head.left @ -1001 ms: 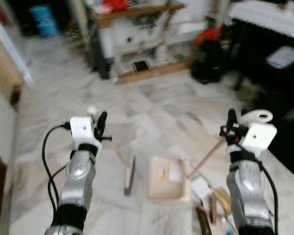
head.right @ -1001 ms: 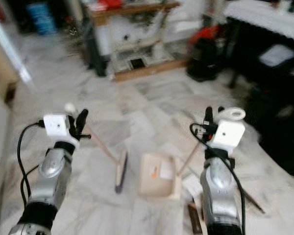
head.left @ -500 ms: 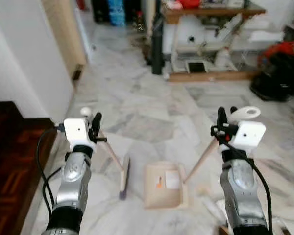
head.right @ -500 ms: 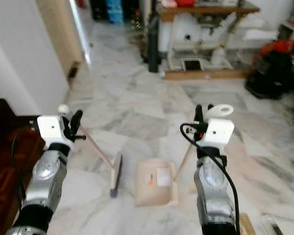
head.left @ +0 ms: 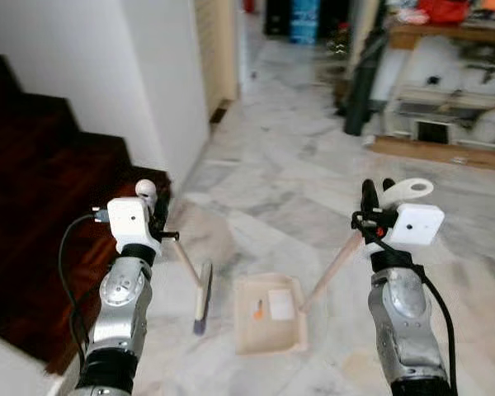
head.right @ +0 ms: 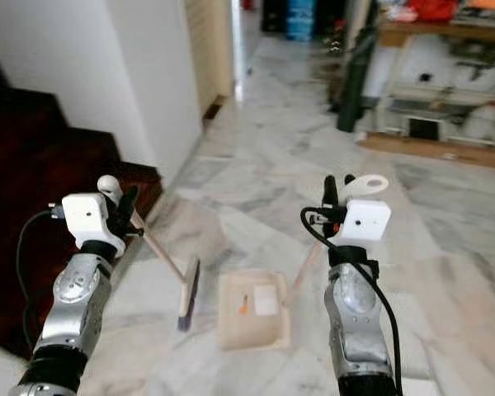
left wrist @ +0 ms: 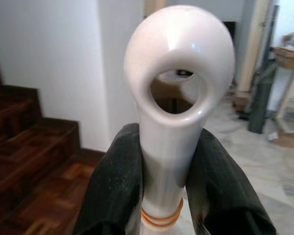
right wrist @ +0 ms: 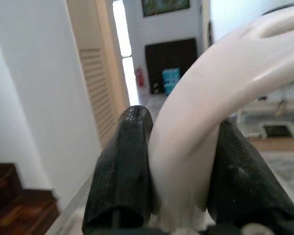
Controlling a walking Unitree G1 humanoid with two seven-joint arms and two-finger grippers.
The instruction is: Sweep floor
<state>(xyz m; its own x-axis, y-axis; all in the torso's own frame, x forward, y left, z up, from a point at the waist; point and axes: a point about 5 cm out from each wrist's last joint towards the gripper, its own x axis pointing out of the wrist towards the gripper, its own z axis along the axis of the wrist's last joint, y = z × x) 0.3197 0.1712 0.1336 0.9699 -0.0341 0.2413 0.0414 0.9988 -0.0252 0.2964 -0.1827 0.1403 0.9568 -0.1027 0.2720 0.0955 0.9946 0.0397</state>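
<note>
the left gripper (left wrist: 161, 191) pinches the white looped top of the broom (head.left: 200, 290), whose head rests on the marble floor (head.left: 313, 198) at its 5 o'clock, while the right gripper (right wrist: 181, 166) clamps the handle of the dustpan (head.left: 268, 313), which lies at its 8 o'clock just beside the broom head.

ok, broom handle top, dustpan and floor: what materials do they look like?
Broom handle top: glossy white plastic by its highlights, clamped in the left gripper.
Dustpan: matte cream, probably plastic.
Floor: polished grey-veined marble or marble-look tile, judging by its sheen.
</note>
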